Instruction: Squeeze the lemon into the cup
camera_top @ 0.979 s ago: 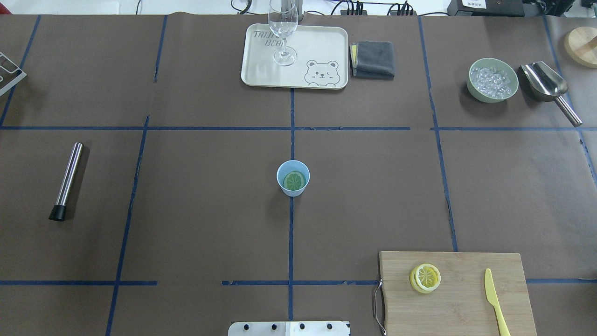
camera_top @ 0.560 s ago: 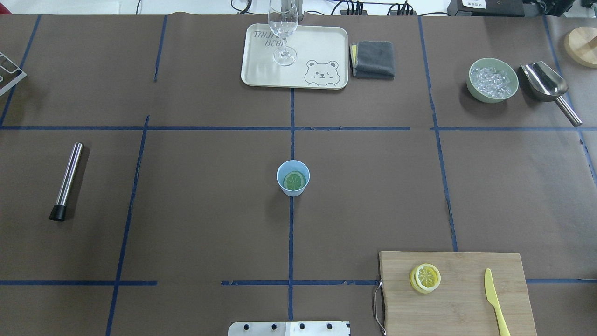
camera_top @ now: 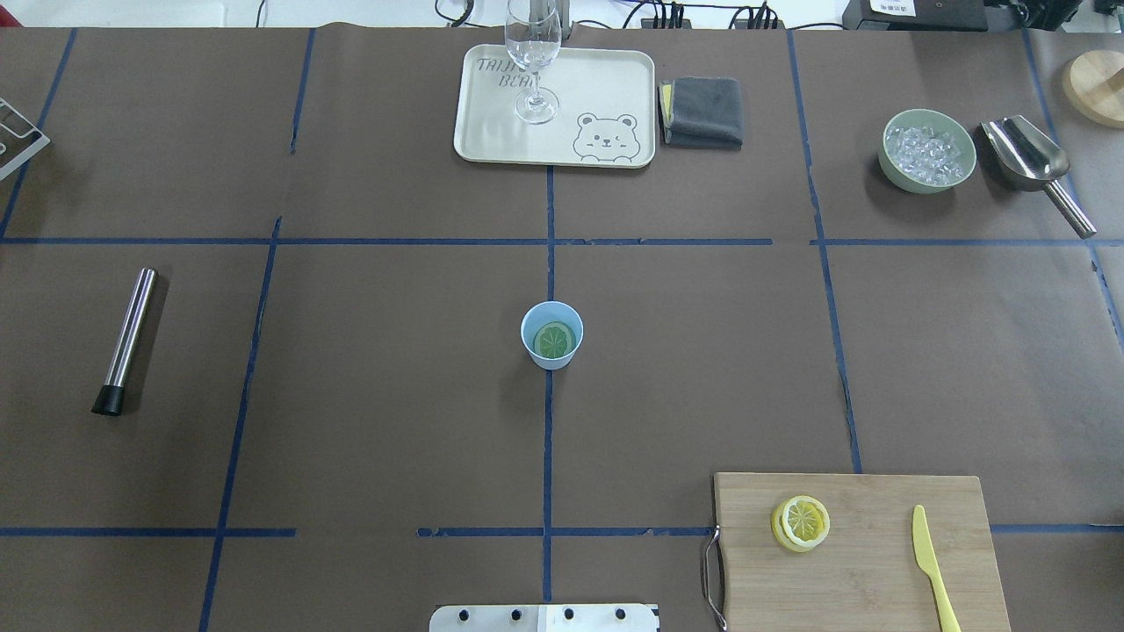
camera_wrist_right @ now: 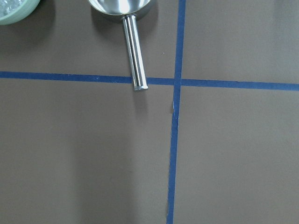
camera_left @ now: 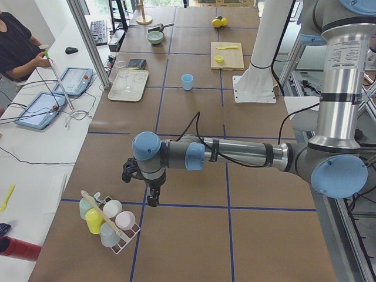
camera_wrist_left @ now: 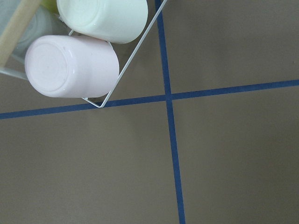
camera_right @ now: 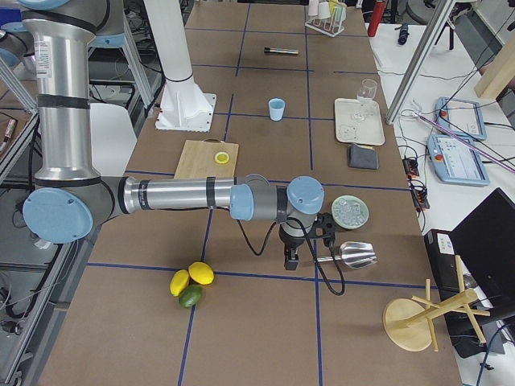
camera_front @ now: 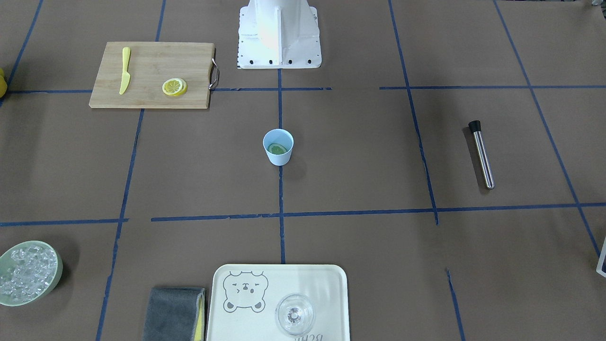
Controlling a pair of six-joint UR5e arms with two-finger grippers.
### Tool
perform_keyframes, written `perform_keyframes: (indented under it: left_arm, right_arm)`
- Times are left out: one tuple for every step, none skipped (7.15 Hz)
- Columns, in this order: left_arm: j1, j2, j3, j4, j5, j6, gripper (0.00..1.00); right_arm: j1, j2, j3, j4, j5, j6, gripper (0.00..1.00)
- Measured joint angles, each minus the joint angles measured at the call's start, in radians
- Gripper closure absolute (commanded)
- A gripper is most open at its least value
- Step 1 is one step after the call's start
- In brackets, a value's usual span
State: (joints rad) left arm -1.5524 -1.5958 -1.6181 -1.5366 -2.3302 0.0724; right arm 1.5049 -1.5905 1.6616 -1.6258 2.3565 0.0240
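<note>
Where the lemon [camera_top: 803, 521] sits: you'll find it on the cutting board [camera_top: 878, 570] at the table's [camera_top: 351, 395] near right corner. It is a yellow slice resting on another slice.
Cup [camera_top: 551, 360]: light blue, upright at the table's middle, on a blue tape line, well apart from the board.
Inside the cup: a round green-looking slice [camera_top: 555, 341] lies flat at the bottom.
Knife [camera_top: 926, 549]: slim, yellow, on the board just right of the lemon, not touching it.
Writing: the cream tray [camera_top: 606, 79] reads "TAIJ" over "BEA", and the stemmed glass [camera_top: 532, 44] standing on it hides the rest. A bear face is drawn on one corner.
Left tool [camera_left: 151, 198]: it hangs over the table's left part, beside a wire rack of upturned cups [camera_left: 108, 220]. You cannot tell whether it is open or closed.
Right tool [camera_right: 290, 259]: it hangs over the right part, near the steel scoop [camera_right: 354, 255] and the bowl of ice [camera_top: 896, 180]. Its state cannot be told either.
Also out: a steel rod with a black cap [camera_top: 127, 338] on the left and a folded grey cloth [camera_top: 707, 110] beside the tray.
</note>
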Motion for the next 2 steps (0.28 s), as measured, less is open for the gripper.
perform_keyframes:
  left_arm:
    - [0.0,0.001,-0.004,0.019,0.001,0.001,0.0]
    - [-0.001,-0.008,-0.009,0.061,0.002,0.002,0.0]
  right_arm:
    - [0.0,0.0,-0.001,0.0,0.001,0.0,0.0]
    - [0.0,-0.001,-0.001,0.0,0.001,0.0,0.0]
